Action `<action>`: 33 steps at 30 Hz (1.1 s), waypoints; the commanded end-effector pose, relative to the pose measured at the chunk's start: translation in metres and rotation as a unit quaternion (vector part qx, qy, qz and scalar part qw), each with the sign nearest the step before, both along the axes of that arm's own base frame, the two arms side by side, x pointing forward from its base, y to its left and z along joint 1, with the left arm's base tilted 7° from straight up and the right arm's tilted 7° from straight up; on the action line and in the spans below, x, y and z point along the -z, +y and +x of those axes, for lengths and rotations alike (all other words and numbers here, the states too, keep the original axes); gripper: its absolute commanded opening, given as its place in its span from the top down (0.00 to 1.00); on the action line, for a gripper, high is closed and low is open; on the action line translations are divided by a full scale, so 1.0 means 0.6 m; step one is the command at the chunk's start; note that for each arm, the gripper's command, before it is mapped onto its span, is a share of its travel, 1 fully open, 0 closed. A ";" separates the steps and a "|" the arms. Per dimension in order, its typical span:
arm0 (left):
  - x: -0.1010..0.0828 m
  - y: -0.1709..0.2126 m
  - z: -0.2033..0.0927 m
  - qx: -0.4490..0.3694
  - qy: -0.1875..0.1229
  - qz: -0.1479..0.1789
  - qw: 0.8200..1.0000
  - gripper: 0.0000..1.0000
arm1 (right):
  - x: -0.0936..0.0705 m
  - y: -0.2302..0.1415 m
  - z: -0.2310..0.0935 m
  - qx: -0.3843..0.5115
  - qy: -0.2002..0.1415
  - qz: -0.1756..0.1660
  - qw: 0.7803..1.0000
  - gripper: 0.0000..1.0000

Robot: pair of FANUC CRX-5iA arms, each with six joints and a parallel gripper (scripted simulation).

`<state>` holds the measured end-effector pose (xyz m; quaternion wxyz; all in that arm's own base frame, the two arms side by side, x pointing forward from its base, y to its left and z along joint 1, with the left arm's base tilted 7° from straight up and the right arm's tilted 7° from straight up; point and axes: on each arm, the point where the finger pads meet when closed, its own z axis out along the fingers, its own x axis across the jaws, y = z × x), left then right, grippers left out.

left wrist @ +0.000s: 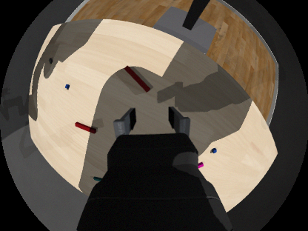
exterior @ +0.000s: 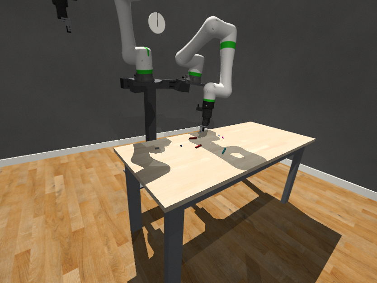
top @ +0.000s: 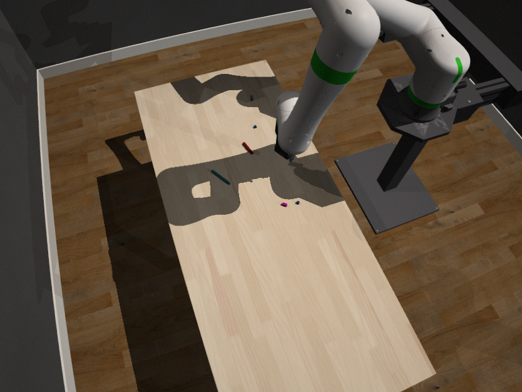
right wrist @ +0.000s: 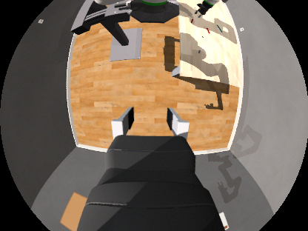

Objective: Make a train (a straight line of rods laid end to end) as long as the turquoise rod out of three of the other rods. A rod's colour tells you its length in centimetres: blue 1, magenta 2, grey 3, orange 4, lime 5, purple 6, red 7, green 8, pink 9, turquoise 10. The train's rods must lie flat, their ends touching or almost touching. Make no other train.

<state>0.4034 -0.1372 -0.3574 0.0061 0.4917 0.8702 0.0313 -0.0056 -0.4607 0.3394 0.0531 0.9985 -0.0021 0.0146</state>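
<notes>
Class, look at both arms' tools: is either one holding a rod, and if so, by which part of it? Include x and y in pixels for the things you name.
Nothing is held: the left tool (exterior: pixel 202 129) (left wrist: pixel 152 114) and the right tool (right wrist: pixel 150 114) both stand open, with no rod between their fingers.
</notes>
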 end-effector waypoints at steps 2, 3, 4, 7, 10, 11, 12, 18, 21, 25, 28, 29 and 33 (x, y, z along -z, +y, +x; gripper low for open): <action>0.000 -0.017 0.005 -0.072 -0.013 0.023 0.997 0.00 | -0.002 0.000 0.000 0.000 0.000 -0.001 1.000 0.00; 0.000 -0.021 0.005 -0.086 -0.014 0.022 0.996 0.00 | -0.002 0.000 0.000 0.000 0.000 -0.001 1.000 0.00; 0.001 -0.023 0.006 -0.098 -0.015 0.021 0.995 0.00 | -0.002 0.000 0.000 0.000 0.000 -0.001 1.000 0.00; 0.001 -0.029 0.008 -0.123 -0.017 0.020 0.992 0.00 | -0.002 0.000 0.000 0.000 0.000 -0.001 1.000 0.00; 0.001 -0.032 0.008 -0.134 -0.018 0.019 0.991 0.00 | -0.002 0.000 0.000 0.000 0.000 -0.001 1.000 0.00; 0.001 -0.032 0.008 -0.136 -0.018 0.019 0.990 0.00 | -0.002 0.000 0.000 0.000 0.000 -0.001 1.000 0.00; 0.001 -0.033 0.008 -0.137 -0.018 0.019 0.990 0.00 | -0.002 0.000 0.000 0.000 0.000 -0.001 1.000 0.00; 0.001 -0.033 0.009 -0.137 -0.018 0.019 0.990 0.00 | -0.002 0.000 0.000 0.000 0.000 -0.001 1.000 0.00; 0.001 -0.033 0.009 -0.137 -0.018 0.019 0.990 0.00 | -0.002 0.000 0.000 0.000 0.000 -0.001 1.000 0.00; 0.001 -0.033 0.009 -0.137 -0.018 0.019 0.990 0.00 | -0.002 0.000 0.000 0.000 0.000 -0.001 1.000 0.00; 0.001 -0.033 0.009 -0.137 -0.018 0.019 0.990 0.00 | -0.002 0.000 0.000 0.000 0.000 -0.001 1.000 0.00; 0.001 -0.033 0.009 -0.137 -0.018 0.019 0.990 0.00 | -0.002 0.000 0.000 0.000 0.000 -0.001 1.000 0.00; 0.001 -0.033 0.009 -0.137 -0.018 0.019 0.990 0.00 | -0.002 0.000 0.000 0.000 0.000 -0.001 1.000 0.00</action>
